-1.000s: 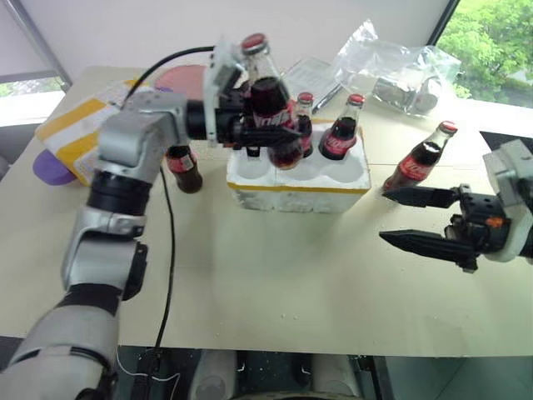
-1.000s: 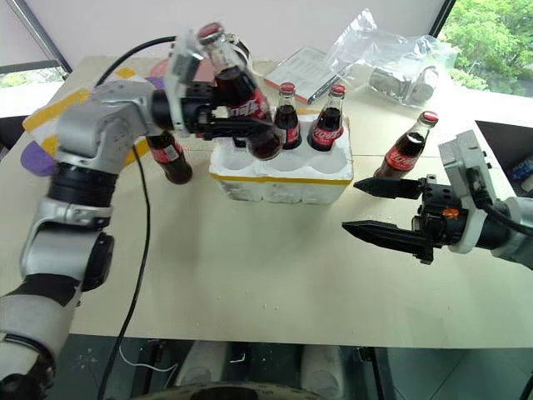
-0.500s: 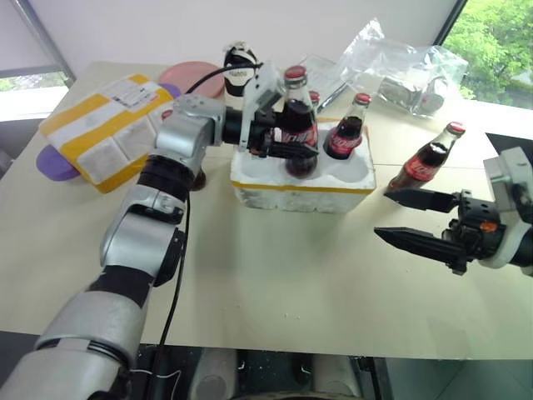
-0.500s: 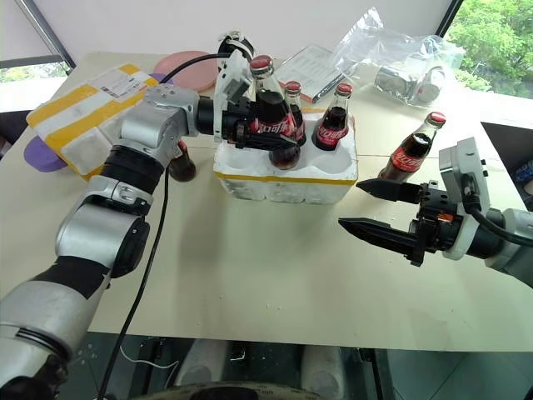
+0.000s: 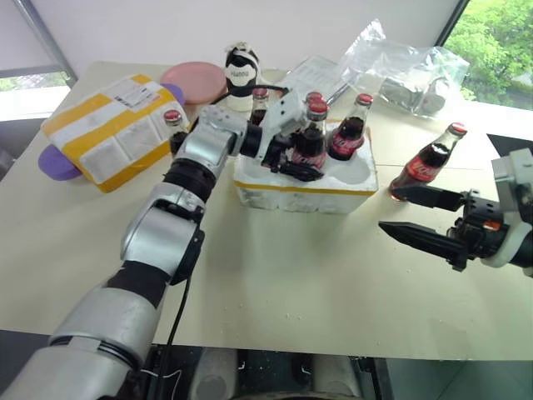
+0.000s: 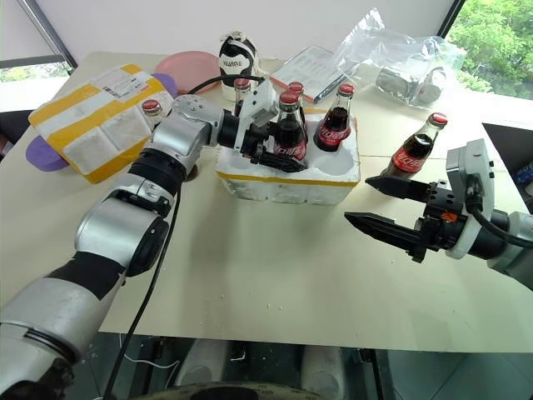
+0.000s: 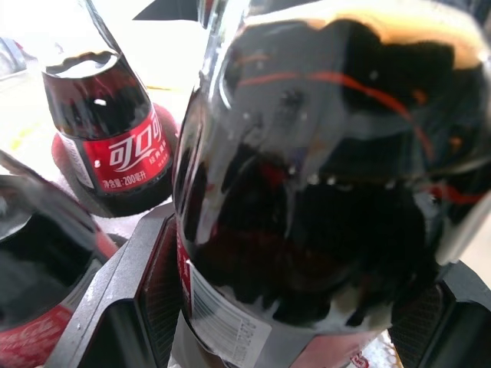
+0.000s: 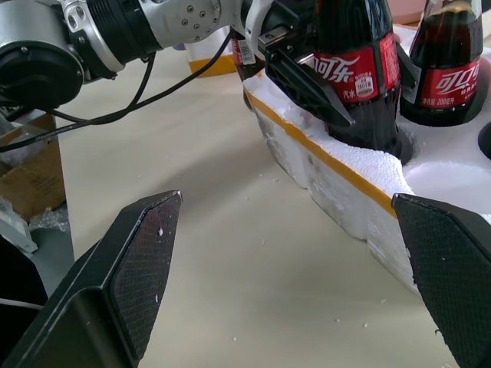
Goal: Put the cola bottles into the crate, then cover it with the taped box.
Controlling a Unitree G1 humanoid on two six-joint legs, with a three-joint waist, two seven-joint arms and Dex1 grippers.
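The white crate (image 5: 333, 185) with its yellow strip stands mid-table. My left gripper (image 5: 301, 163) is shut on a cola bottle (image 5: 311, 138) whose base sits in a front well; the left wrist view has this bottle (image 7: 307, 192) between the fingers (image 7: 130, 307). Two more bottles (image 5: 346, 132) stand in back wells, and another (image 5: 259, 104) at the crate's back left. One bottle (image 5: 174, 127) stands on the table left of the crate, one (image 5: 425, 158) to its right. My right gripper (image 5: 387, 210) hangs open beside that bottle. The taped box (image 5: 108, 125) lies far left.
A black-and-white container (image 5: 241, 71) and a pink plate (image 5: 193, 81) stand behind the crate. A clear plastic bag (image 5: 400, 62) lies at the back right. A purple object (image 5: 52, 162) pokes out under the taped box. A black cable runs along my left arm.
My left gripper has come down and to the right with the bottle, from above the crate into a front well. The right gripper has stayed in place, open.
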